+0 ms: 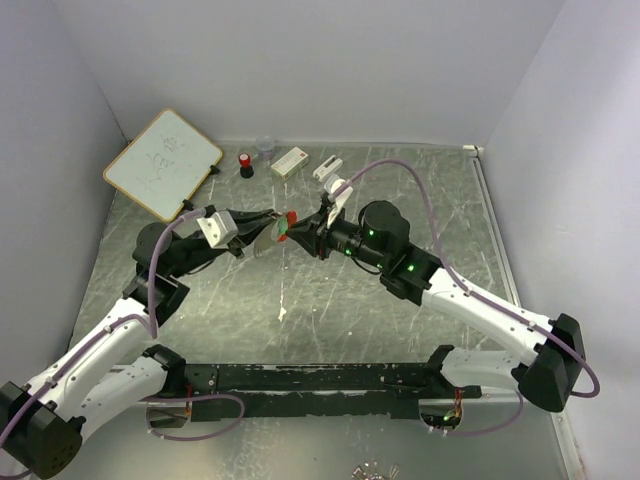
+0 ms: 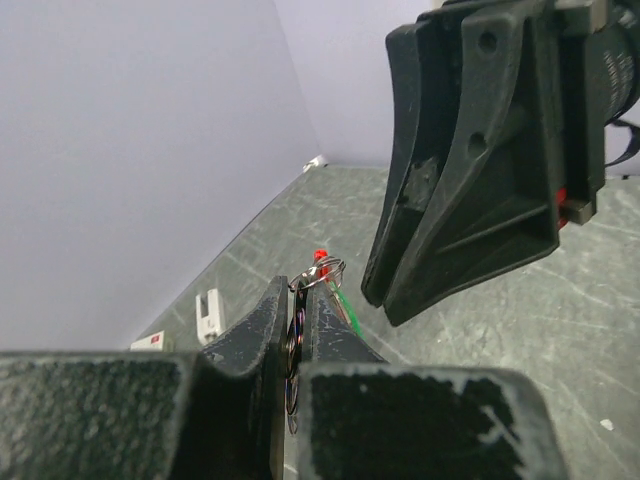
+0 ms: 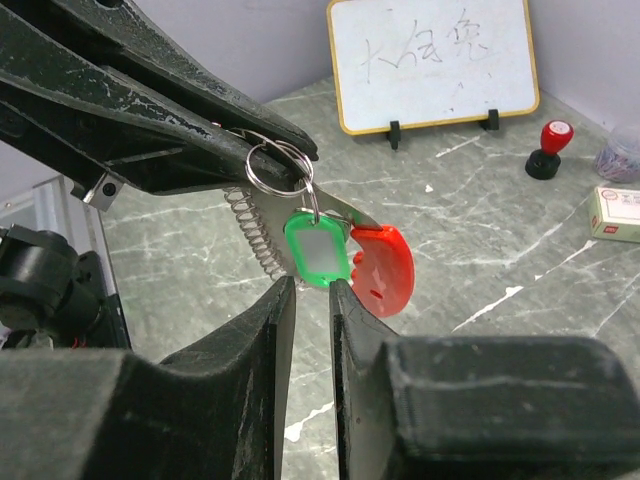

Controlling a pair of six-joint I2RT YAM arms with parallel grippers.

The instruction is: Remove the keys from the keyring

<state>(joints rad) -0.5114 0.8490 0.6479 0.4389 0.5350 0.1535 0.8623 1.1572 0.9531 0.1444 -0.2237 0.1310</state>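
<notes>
Pinched shut, the left gripper (image 2: 298, 290) has its jaws clamped edge-on across the keyring (image 2: 318, 272). The loop pokes out past the tips and the keys dangle below it, apparently clear of the table (image 1: 300, 320). To me that hold looks deliberate: one arm steadies the ring so the other can work a key round it. The right gripper (image 3: 312, 292) has its jaws a narrow slot apart, tips either side of the lower edge of the green key (image 3: 318, 250). Whether the pads touch it I cannot tell. The red key (image 3: 385, 270) hangs just behind, partly overlapped by the green one.

The right wrist view shows what hangs there: ring, both keys, a flat grey metal blade with a toothed edge beside them, and the whiteboard (image 3: 430, 60) well beyond. The left wrist view hides nearly all of the keys but shows the ring bitten between the fingers and the right gripper looming close. Only the top view shows both arms meeting over the middle of the table.
</notes>
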